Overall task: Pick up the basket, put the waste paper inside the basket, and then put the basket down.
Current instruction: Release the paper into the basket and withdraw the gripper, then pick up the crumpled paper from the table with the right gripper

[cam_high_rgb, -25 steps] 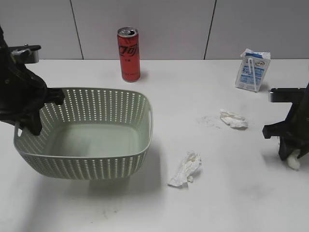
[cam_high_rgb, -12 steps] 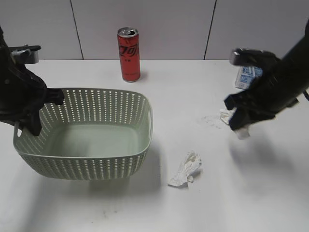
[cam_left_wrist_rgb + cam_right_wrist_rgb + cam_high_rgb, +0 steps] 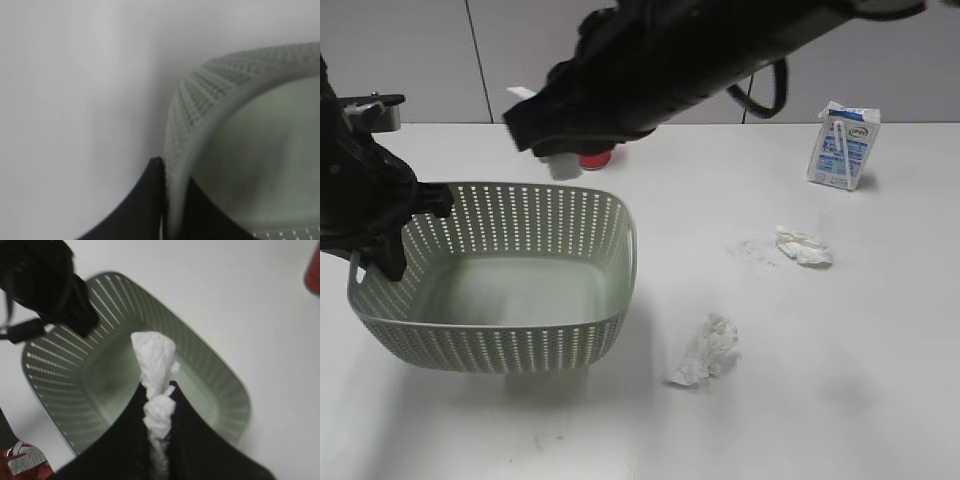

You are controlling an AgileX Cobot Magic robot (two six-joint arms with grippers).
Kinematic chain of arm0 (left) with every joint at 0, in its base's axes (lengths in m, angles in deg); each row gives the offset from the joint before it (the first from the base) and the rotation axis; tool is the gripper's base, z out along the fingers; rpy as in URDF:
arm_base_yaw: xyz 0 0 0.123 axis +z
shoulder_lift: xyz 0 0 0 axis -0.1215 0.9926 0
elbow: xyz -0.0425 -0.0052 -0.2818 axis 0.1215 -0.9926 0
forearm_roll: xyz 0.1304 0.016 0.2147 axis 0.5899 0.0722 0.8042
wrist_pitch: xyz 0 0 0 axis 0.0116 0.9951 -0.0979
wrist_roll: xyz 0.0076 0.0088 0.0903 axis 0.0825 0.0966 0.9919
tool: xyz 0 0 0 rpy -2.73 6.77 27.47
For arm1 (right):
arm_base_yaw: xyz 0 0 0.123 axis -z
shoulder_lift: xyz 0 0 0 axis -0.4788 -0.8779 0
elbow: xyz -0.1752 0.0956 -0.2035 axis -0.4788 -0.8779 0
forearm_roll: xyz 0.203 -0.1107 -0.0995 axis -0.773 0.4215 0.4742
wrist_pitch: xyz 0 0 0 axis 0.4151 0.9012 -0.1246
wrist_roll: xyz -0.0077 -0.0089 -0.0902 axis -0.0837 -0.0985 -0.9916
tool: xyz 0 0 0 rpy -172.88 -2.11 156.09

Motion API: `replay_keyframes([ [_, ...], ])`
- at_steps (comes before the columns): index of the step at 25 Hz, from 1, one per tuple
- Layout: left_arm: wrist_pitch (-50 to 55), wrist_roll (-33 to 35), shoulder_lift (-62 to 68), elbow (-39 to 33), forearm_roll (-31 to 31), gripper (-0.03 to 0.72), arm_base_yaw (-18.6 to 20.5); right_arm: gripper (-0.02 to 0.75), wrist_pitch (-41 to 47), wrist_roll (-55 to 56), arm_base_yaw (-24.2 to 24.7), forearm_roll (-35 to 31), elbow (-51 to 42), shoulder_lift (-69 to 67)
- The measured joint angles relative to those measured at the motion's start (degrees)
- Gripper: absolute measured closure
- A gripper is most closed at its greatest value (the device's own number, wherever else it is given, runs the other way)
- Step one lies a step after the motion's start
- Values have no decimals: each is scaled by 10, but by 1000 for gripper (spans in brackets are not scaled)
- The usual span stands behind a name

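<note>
The pale green basket [image 3: 510, 270] hangs tilted a little above the table at the left. My left gripper [image 3: 388, 250] is shut on its left rim; the left wrist view shows the rim [image 3: 185, 110] pinched between the black fingers of that gripper [image 3: 172, 172]. My right gripper [image 3: 560, 160] reaches across from the upper right and is shut on a white wad of waste paper [image 3: 563, 165] over the basket's far rim. In the right wrist view the wad [image 3: 155, 357] sticks out of the right gripper [image 3: 159, 390] above the basket's inside [image 3: 110, 380]. Two more wads [image 3: 705, 350] [image 3: 804, 246] lie on the table.
A red can [image 3: 592, 158] stands behind the basket, mostly hidden by the right arm. A blue-and-white drink carton [image 3: 843, 145] stands at the far right. The left arm [image 3: 45, 280] shows at the top left of the right wrist view.
My right gripper has lifted a wad from the right edge of the table and carried it left across the table to above the basket. The basket and left gripper have not moved.
</note>
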Motion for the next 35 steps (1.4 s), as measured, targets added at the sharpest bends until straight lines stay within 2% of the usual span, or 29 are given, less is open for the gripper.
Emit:
replay_keyframes([
  [3,0,0,0,0,0,683,0,680,-39,-5,-33,-1,11,-33],
  [5,0,0,0,0,0,683,0,599,-48,-6,-36,-2,11,-60],
  [6,0,0,0,0,0,683,0,544,-49,-6,-36,-2,11,-74],
  [9,0,0,0,0,0,683,0,267,-51,-6,-36,0,11,-99],
  [10,0,0,0,0,0,683,0,196,-51,-6,-36,0,11,-101],
  [11,0,0,0,0,0,683,0,141,-51,-6,-36,1,13,-101],
  [12,0,0,0,0,0,683,0,119,-50,-6,-35,7,16,-100],
  [14,0,0,0,0,0,683,0,114,-40,-2,-29,28,29,-96],
  [17,0,0,0,0,0,683,0,119,10,63,3,80,64,-84],
  [24,0,0,0,0,0,683,0,141,156,120,163,140,104,-79],
  [29,0,0,0,0,0,683,0,147,192,162,256,192,104,-122],
  [32,0,0,0,0,0,683,0,147,197,194,283,202,104,-164],
  [35,-1,0,0,0,0,683,0,147,208,215,287,205,104,-214],
])
